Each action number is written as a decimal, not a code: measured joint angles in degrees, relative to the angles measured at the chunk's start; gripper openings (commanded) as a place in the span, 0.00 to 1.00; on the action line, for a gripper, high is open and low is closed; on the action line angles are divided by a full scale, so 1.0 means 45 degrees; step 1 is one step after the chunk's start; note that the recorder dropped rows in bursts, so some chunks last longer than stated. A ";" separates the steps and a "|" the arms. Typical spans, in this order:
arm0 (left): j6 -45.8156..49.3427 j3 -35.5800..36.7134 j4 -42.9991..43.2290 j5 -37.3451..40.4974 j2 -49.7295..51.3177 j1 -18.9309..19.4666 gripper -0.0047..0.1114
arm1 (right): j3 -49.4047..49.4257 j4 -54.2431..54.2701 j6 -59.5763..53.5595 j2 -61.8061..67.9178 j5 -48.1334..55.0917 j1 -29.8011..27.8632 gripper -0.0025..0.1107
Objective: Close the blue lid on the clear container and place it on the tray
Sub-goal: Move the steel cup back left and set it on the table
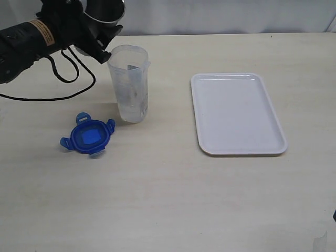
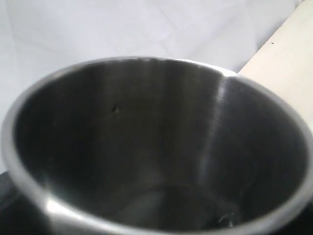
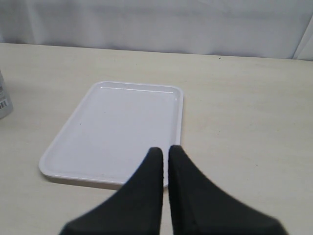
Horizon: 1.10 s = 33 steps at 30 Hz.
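Gripping a steel cup (image 1: 104, 11): the left fingers (image 1: 104, 49) are closed round its outside and hold it off the worktop (image 1: 168, 199), tilted. In the left wrist view the cup's (image 2: 146, 147) dull grey inside fills nearly the whole frame, mouth toward the camera, and the fingers themselves do not show clearly there. A black cable (image 1: 63, 79) loops from that arm onto the worktop.

Right fingers (image 3: 155, 161): pressed together, nothing between them. Their tips point toward the tray from short of its near rim.

Landmark: the clear container (image 1: 129, 84).
- It stands upright on the worktop, mouth open, with no lid on it.
- The lower left finger sits just beside its rim, on the side away from the tray. I cannot tell whether they touch.
- The steel cup is above and behind that rim, on the same side.
- The blue lid (image 1: 88, 136) lies flat on the worktop near the container's foot, on the side away from the tray and toward the camera, flaps splayed outward, not touching the container.
- The tray (image 1: 239, 149) lies flat on the other side of the container, well apart from it, with nothing on it.
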 measured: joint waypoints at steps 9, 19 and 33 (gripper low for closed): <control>-0.1742 0.0000 -0.2659 0.1109 0.0082 0.0151 0.04 | 0.0000 0.0000 0.0000 0.0000 0.0000 0.0000 0.06; -0.3456 -0.0171 -0.4004 -0.0548 0.1665 0.1715 0.04 | 0.0000 0.0000 0.0000 0.0000 0.0000 0.0000 0.06; -0.3762 -0.4608 -0.3062 0.0305 0.4722 0.2503 0.04 | 0.0000 0.0000 0.0000 0.0000 0.0000 0.0000 0.06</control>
